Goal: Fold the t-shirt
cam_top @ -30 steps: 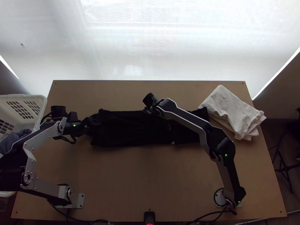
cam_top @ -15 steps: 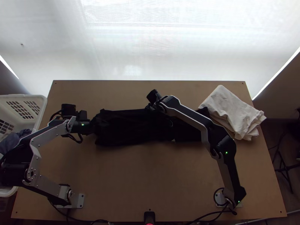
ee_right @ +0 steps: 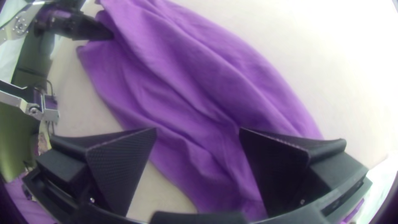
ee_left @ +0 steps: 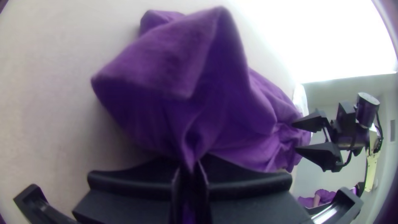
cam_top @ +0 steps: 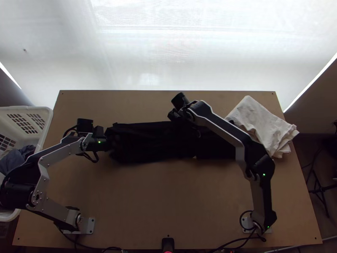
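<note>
The t-shirt (cam_top: 147, 143) lies as a long, wrinkled strip across the table, dark from above and purple in the wrist views. At its left end is my left gripper (cam_top: 108, 144). In the left wrist view, the left gripper (ee_left: 190, 176) is shut on a gathered bit of the t-shirt (ee_left: 166, 66), with a folded flap beyond the fingers. Over the middle of the strip, near its far edge, is my right gripper (cam_top: 176, 117). From the right wrist, the right gripper (ee_right: 198, 135) stands open above the creased t-shirt (ee_right: 186, 83), its fingers wide apart.
A pale folded cloth (cam_top: 261, 126) lies at the table's right, close to the t-shirt's right end and the right arm. A white basket (cam_top: 40, 114) holding grey-blue cloth stands off the left edge. Bare tabletop (cam_top: 168, 189) stretches between the arm bases.
The left gripper has moved right, pushing the t-shirt's left end slightly inward with it. The right gripper has shifted right and a little toward the far edge.
</note>
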### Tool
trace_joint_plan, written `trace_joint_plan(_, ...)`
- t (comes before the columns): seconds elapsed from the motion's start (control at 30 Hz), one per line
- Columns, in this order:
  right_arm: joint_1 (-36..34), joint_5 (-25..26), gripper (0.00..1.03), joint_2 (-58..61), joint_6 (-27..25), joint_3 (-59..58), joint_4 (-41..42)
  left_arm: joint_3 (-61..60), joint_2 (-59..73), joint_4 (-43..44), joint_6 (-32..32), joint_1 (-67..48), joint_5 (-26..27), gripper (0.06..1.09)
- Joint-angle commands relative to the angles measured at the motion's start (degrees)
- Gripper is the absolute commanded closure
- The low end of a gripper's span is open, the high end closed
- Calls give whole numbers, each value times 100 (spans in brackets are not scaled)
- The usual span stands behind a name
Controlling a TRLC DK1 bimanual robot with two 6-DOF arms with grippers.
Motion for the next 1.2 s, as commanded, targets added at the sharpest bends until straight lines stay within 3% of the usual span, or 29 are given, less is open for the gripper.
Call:
trace_joint_plan(0.0, -287, -220, 8, -850, 135, -257, -69, 75, -124, -304, 425, 602, -108, 105)
trace_joint_plan(0.23, -1139, -335, 7, -1808, 179, -1039, -34, 374, -309, -1043, 1295, 1894, -73, 105)
trace_joint_plan(0.43, -1412, -387, 7, -2503, 179, -1716, 81, 769, -274, -1693, 2165, 3169, -65, 105)
trace_joint_plan(0.63, -1623, -396, 6, -3012, 232, -2199, 212, 1578, -696, -3214, 2543, 3371, -12, 105)
trace_joint_plan(0.83, -1807, -440, 6, -3311, 267, -2656, 379, 1657, -1715, -3354, 2051, 2193, 199, 105)
trace_joint_plan(1.17, -2106, -431, 6, -3636, 285, -3131, 485, 1912, -1873, -2941, 820, 506, 357, 105)
